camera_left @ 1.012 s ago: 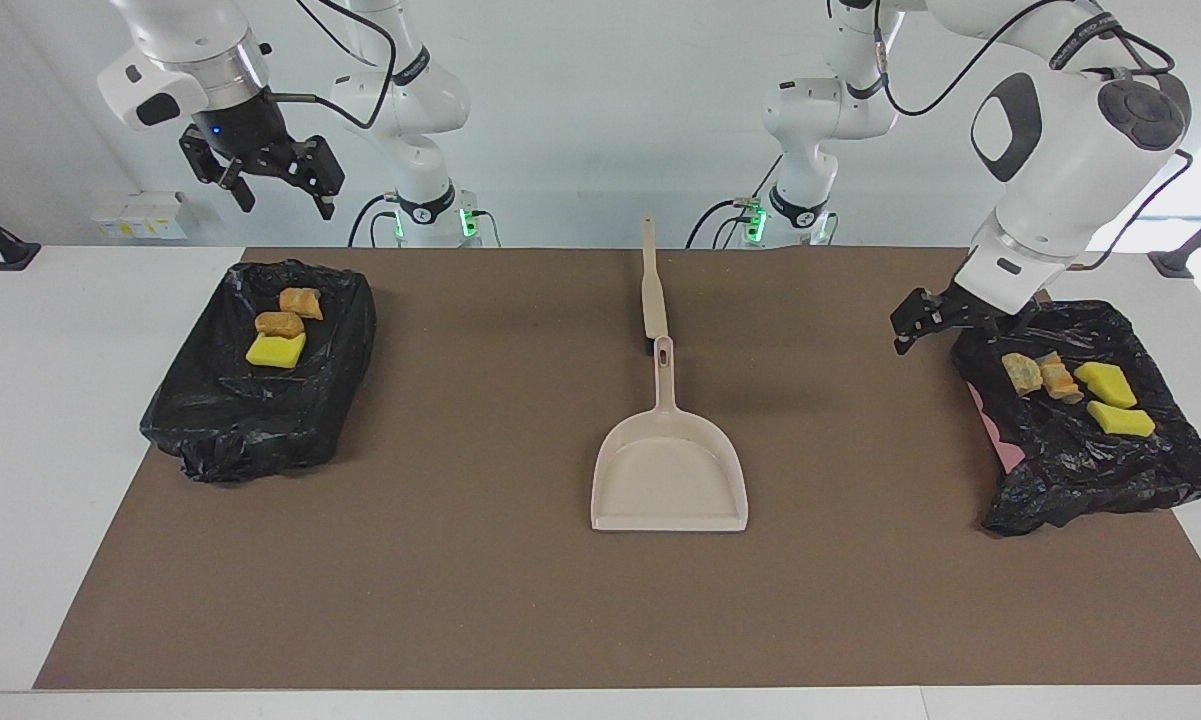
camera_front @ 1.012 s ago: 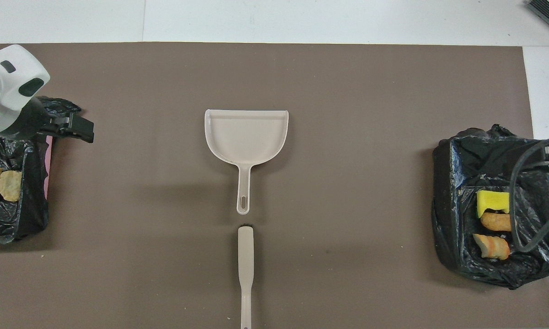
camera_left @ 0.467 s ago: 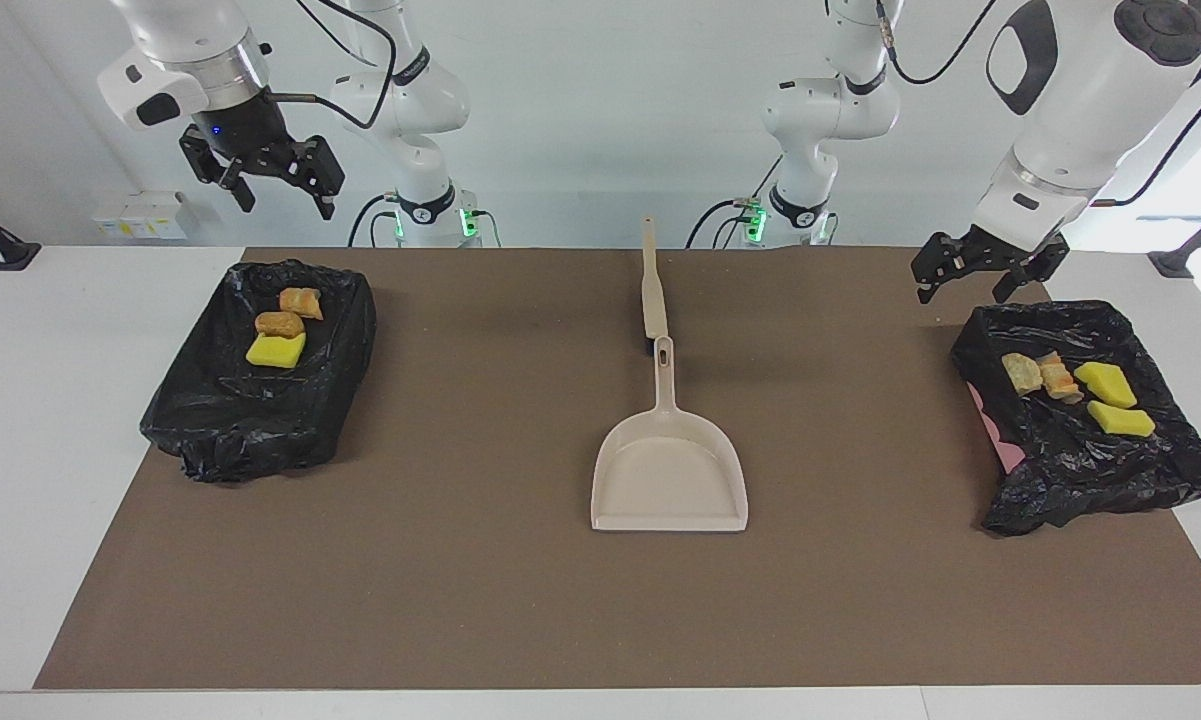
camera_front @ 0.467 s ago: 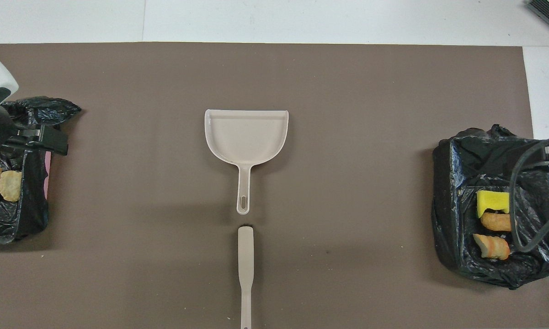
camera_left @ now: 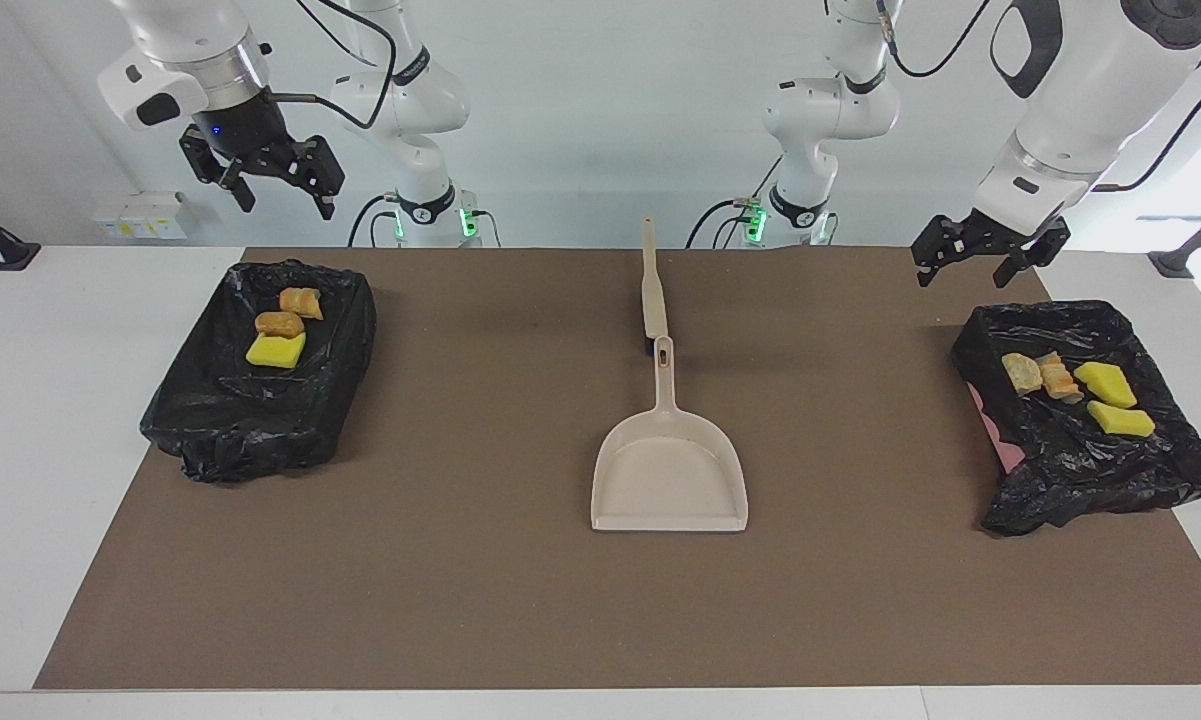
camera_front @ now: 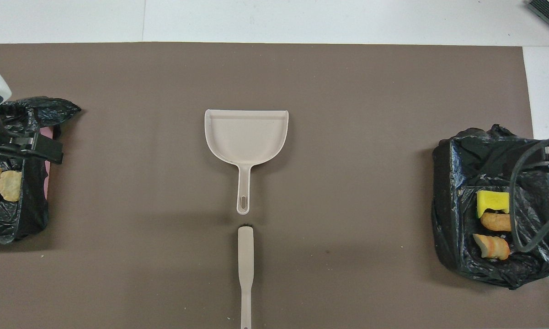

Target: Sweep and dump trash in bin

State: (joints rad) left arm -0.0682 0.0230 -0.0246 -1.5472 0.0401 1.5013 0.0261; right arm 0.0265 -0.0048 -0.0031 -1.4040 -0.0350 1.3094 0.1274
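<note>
The trash is all binned already: three pieces, a yellow chunk (camera_left: 276, 350) and two tan-orange lumps (camera_left: 280, 323), lie in the black-lined bin (camera_left: 210, 430) at the right arm's end of the worktop (camera_left: 50, 400), directly beneath the right tool (camera_left: 276, 198), which hangs high above that bin with its fingers apart and nothing between them. The other four, two yellow chunks (camera_left: 1106, 384) and two bread-like lumps (camera_left: 1022, 373), lie in the second black-lined bin (camera_left: 1090, 480) at the left arm's end, just below the left tool (camera_left: 972, 270), which is up in the air over the edge of that bin that lies toward the dustpan, its fingers likewise spread and empty. Each tool sitting over its own bin with open jaws suits a release into the liner, and the height keeps the fingers free of the crumpled plastic. Well apart from both tools, midway between them on the brown mat (camera_left: 460, 600), the beige dustpan (camera_left: 669, 478) lies flat and empty, its mouth turned away from the robots and its handle pointing toward them; the brush (camera_left: 652, 290) lies in line with it, bristle end just beside the handle tip, nearer to the robots. Laid out that way, both handles face the arms for an easy pick-up. No scraps show on the mat, so the job looks essentially finished.
</note>
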